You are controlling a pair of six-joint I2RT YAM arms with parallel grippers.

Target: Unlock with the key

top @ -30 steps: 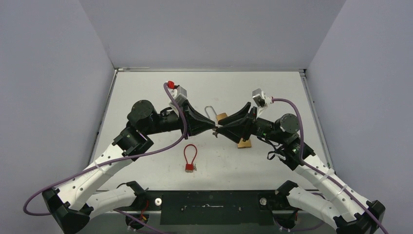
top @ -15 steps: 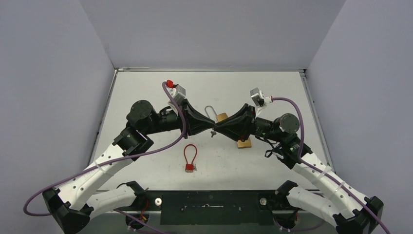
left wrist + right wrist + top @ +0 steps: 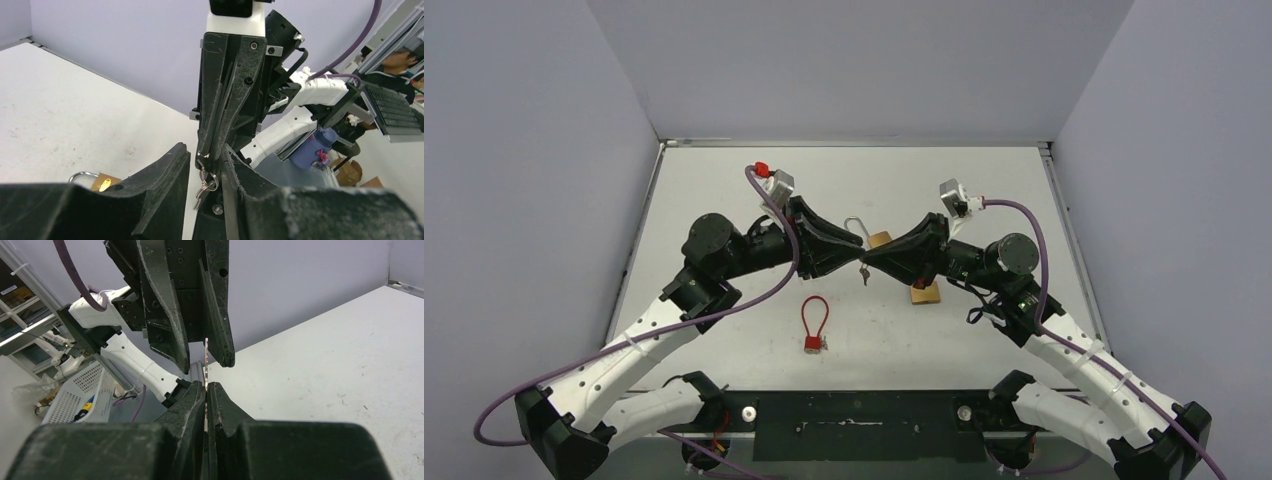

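My right gripper is shut on the key; the thin blade sticks up from between its tips. The key ring with spare keys hangs below those tips, above the table. My left gripper is open, its jaws standing either side of the right gripper's tips without pinching them. In the right wrist view the left fingers hang spread around the blade. A brass padlock with a silver shackle lies just behind the grippers, and shows in the left wrist view.
A second brass padlock lies under the right arm. A red cable lock lies nearer the front. The white table is walled by grey panels on three sides.
The right gripper closed on the key. The left wrist has since pulled slightly back and left, and the key ring now hangs from the right gripper's tips.
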